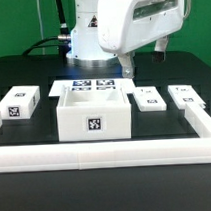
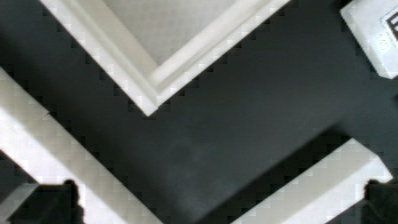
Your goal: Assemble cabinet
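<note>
The cabinet (image 1: 94,115) is an open-topped white box with a square tag on its front. It stands mid-table, in front of the marker board (image 1: 91,87). My gripper (image 1: 126,64) hangs above the table off the cabinet's right front corner, clear of it. In the wrist view the gripper (image 2: 217,196) is open and empty. Its dark fingertips (image 2: 54,198) sit wide apart over white rail and black table. A white V-shaped corner with a grey inside (image 2: 164,45) lies ahead of them; I cannot tell what it belongs to.
A small white tagged block (image 1: 18,104) lies at the exterior view's left. Two flat white tagged pieces (image 1: 148,98) (image 1: 183,93) lie at its right. A long low white rail (image 1: 106,153) runs along the front and turns up the right side.
</note>
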You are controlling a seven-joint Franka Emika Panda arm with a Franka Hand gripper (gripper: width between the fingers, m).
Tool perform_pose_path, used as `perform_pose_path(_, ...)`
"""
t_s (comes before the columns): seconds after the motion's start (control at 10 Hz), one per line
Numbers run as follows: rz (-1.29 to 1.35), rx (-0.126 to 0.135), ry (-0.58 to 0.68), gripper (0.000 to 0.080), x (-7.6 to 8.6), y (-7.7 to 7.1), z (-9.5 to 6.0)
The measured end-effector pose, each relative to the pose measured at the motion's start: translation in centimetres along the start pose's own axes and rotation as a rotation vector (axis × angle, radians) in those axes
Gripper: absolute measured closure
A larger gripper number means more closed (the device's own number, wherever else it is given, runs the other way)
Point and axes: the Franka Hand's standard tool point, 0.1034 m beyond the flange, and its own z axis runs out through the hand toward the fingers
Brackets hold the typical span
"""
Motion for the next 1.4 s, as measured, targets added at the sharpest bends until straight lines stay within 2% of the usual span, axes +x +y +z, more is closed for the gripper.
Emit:
perform_pose_path(0.8, 0.000, 0.000, 0.000, 0.0001, 0.0, 0.0, 0.0)
perform_pose_path(0.9, -0.030, -0.007, 0.008, 0.0001, -0.1, 0.0, 0.2)
perform_pose_path(1.0, -0.099, -0.021, 0.023, 0.0001, -0.9, -0.3, 1.1)
perform_pose_path(1.1, -0.150, -0.023, 0.024, 0.0001, -1.9, -0.7, 1.7)
perform_pose_path(1.2, -0.226, -0.019, 0.017, 0.0001, -3.0, -0.5, 1.9)
perform_pose_path(1.4, -0.241, -0.013, 0.011, 0.0001, -3.9, 0.1, 1.8)
